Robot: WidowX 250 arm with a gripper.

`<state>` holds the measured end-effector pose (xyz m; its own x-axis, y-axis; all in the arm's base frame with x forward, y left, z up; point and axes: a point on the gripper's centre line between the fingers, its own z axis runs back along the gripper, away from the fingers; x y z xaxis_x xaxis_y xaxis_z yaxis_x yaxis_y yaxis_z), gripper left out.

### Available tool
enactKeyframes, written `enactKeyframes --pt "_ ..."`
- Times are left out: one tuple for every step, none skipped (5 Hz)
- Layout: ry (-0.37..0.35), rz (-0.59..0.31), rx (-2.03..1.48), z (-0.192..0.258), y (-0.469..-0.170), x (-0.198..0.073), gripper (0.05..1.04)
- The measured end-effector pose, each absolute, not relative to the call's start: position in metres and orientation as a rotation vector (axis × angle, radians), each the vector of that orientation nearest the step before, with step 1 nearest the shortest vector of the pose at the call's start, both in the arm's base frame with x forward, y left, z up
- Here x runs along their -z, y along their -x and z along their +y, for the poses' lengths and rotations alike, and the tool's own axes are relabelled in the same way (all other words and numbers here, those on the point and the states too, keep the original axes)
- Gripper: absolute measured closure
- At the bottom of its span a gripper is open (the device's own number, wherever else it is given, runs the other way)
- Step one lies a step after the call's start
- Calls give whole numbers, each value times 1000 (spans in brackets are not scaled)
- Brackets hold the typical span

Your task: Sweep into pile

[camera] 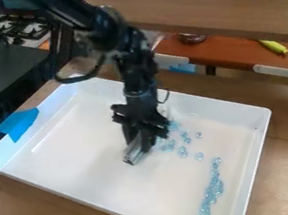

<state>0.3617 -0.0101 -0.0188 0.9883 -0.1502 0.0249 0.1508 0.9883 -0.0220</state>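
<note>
The pincer (143, 146) hangs over the tray (65, 151) at the picture's centre, closed on a shiny grey tool (134, 154). Loose blue beads (182, 151) lie scattered just right of it; more form a slanting line at the lower right. Blue tape (19, 124) crosses the tray's rim at left.

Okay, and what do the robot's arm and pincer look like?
The arm is black and slightly glossy, built of chunky jointed segments. A thick black cable loops out beside it, and a thin dark wire curves near the lower end. The pincer is black too, two-fingered and angular. I can't make out any markings.
</note>
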Motion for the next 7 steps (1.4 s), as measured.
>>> enactKeyframes --pt "22 -39 198 -28 -360 19 704" --pt "31 -45 244 -48 -355 20 704" --pt "49 -40 278 -72 -346 20 704" --pt "74 -26 289 -96 -341 18 704" --pt "104 -14 242 -115 -338 14 704" --pt "114 -59 206 -109 -345 -8 704" --pt "88 -94 155 -68 -358 -26 704"
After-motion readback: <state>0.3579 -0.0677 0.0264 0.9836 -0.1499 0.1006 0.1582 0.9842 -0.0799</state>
